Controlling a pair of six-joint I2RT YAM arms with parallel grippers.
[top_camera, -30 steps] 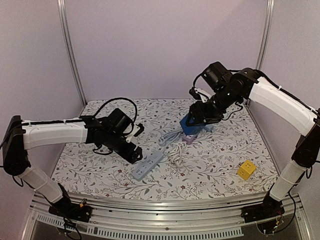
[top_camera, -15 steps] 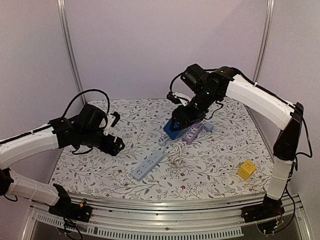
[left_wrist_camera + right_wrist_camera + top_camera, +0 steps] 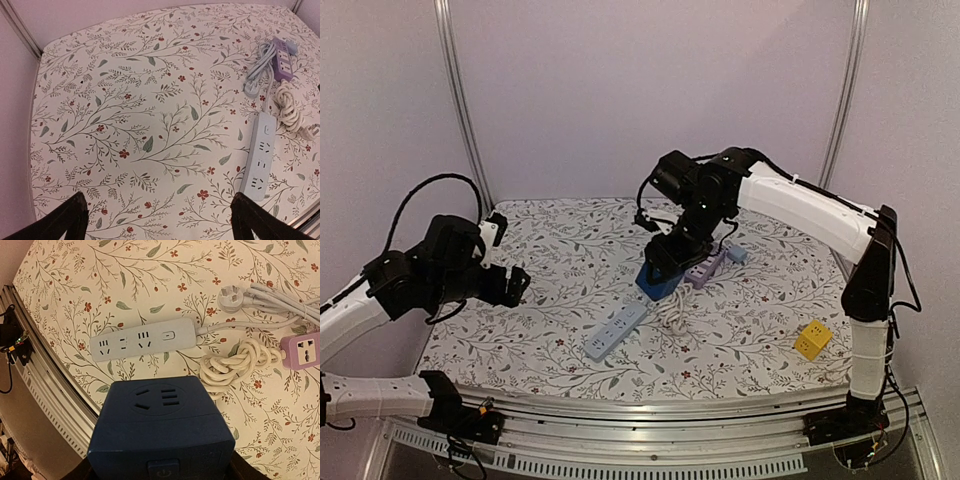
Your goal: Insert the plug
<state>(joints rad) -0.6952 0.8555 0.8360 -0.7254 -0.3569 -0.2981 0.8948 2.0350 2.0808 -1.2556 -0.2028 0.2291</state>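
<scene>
My right gripper (image 3: pixel 658 275) is shut on a dark blue cube socket (image 3: pixel 653 283) and holds it above the table, just right of the pale grey power strip (image 3: pixel 615 331). In the right wrist view the cube (image 3: pixel 160 425) fills the lower frame, its fingers hidden behind it, and the strip (image 3: pixel 145 339) lies beyond it. My left gripper (image 3: pixel 510 285) is open and empty, well left of the strip; the strip shows at the right of the left wrist view (image 3: pixel 260 162). A loose grey plug (image 3: pixel 231 295) lies near the strip's cord end.
A purple power strip (image 3: pixel 705 268) lies behind the cube. A coiled white cord (image 3: pixel 670 308) lies between the two strips. A yellow cube (image 3: pixel 812 340) sits at the front right. The table's metal front rail (image 3: pixel 45 390) runs close to the grey strip.
My left arm has drawn back to the left, away from the grey strip. My right arm has carried the blue cube left and forward, towards the strip.
</scene>
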